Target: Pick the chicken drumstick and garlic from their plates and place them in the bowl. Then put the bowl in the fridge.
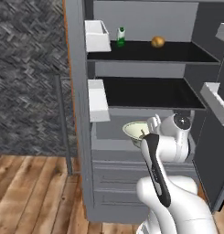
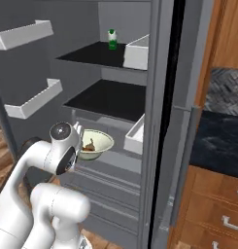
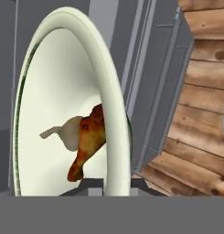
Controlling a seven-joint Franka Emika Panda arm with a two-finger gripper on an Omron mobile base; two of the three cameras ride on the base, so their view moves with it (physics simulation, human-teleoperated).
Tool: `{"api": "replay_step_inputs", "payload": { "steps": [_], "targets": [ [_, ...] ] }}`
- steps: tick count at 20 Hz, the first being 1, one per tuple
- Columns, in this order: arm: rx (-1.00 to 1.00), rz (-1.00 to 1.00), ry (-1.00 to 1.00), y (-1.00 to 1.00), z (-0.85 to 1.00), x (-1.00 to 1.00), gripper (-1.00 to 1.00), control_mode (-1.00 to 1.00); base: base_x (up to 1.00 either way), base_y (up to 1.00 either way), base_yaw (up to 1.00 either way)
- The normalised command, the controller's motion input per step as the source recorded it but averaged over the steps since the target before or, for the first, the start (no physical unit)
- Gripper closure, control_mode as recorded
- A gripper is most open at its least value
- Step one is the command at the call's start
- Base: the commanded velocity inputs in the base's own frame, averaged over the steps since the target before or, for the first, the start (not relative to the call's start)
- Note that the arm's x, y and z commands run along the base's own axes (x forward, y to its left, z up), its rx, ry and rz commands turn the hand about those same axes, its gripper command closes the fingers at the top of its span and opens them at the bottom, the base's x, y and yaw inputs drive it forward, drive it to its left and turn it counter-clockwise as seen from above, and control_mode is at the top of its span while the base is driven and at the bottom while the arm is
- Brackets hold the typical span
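Hand (image 3: 105, 183) is clamped on the rim of the bowl (image 3: 63, 91), fingers pinching the near wall at the bottom of the hand view. Bowl is held out in front of the open fridge (image 1: 145, 59), below the lower dark shelf (image 1: 145, 91) and above the grey drawers (image 1: 118, 178); can't tell if it rests on anything. Inside the bowl: chicken drumstick (image 3: 88, 144) touching the garlic (image 3: 70, 132), both lying in the bottom, towards the gripped rim. In the right base view the bowl sits just beyond the wrist. Top shelf carries a green bottle (image 1: 121, 36) and a golden-orange ball (image 1: 157, 42), apart from each other. White door bins (image 2: 33, 97) on the open door.
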Motion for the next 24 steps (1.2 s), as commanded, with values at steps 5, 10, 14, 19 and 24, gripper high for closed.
{"api": "replay_step_inputs", "payload": {
  "steps": [5,10,14,19,24],
  "targets": [
    [0.00,0.00,0.00,0.00,0.00,0.00,1.00,1.00,0.11,0.16,-0.49],
    [0.00,0.00,0.00,0.00,0.00,0.00,1.00,1.00,0.11,0.20,-0.36],
    [0.00,0.00,0.00,0.00,0.00,0.00,1.00,1.00,0.21,0.32,0.00],
    [0.00,0.00,0.00,0.00,0.00,0.00,1.00,1.00,0.36,0.13,0.01],
    [0.00,0.00,0.00,0.00,0.00,0.00,1.00,1.00,0.51,0.10,0.00]
  ]
}}
